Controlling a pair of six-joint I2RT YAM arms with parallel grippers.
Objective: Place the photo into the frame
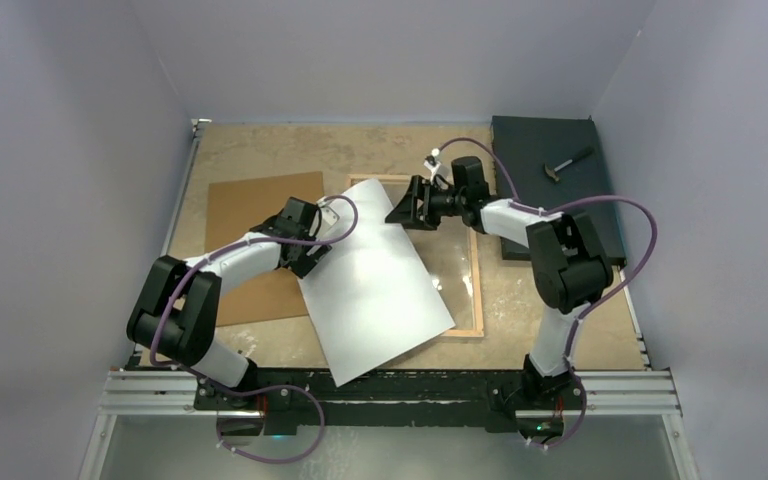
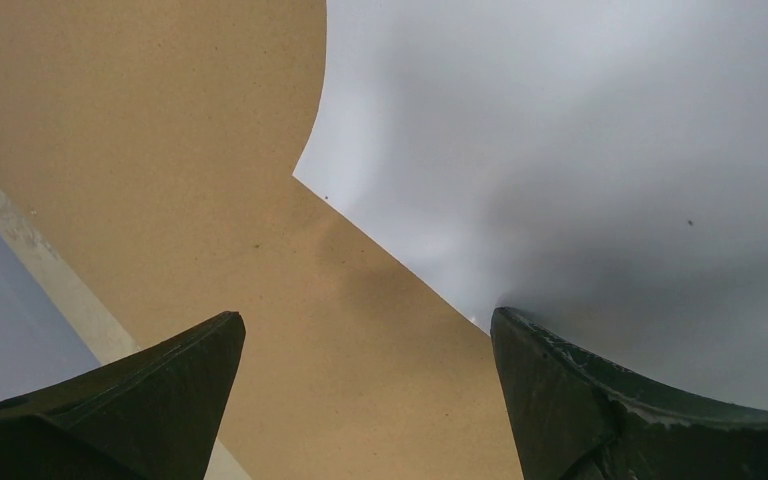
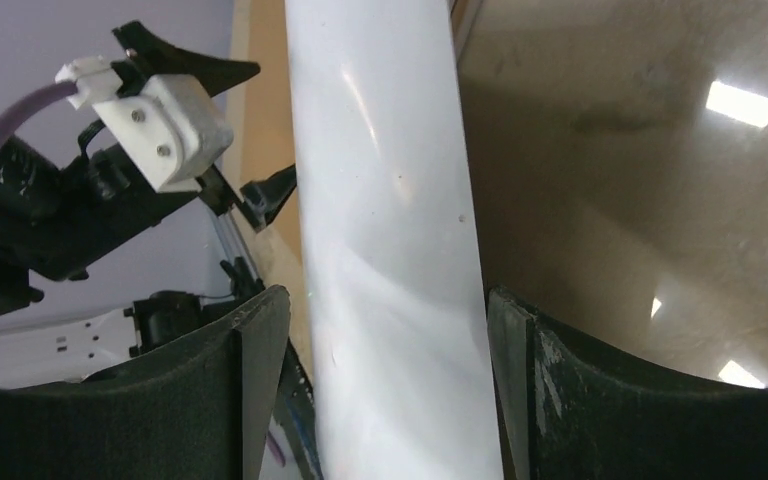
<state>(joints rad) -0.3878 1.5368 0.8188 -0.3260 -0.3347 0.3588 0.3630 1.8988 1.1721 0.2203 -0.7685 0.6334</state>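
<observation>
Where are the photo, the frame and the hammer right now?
photo [image 1: 380, 290]: top view, middle of its white back.
frame [image 1: 477, 290]: top view, right wooden rail.
hammer [image 1: 575, 158]: top view, its handle.

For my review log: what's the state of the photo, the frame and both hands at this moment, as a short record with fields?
photo: white back up, skewed across the frame's left part, overlapping the backing board
frame: flat on the table, right part uncovered
left hand: open, at the photo's left edge, above the board
right hand: open, fingers either side of the photo's far edge
elsewhere: hammer on the black slab, far right
status: photo not yet seated in the frame
</observation>
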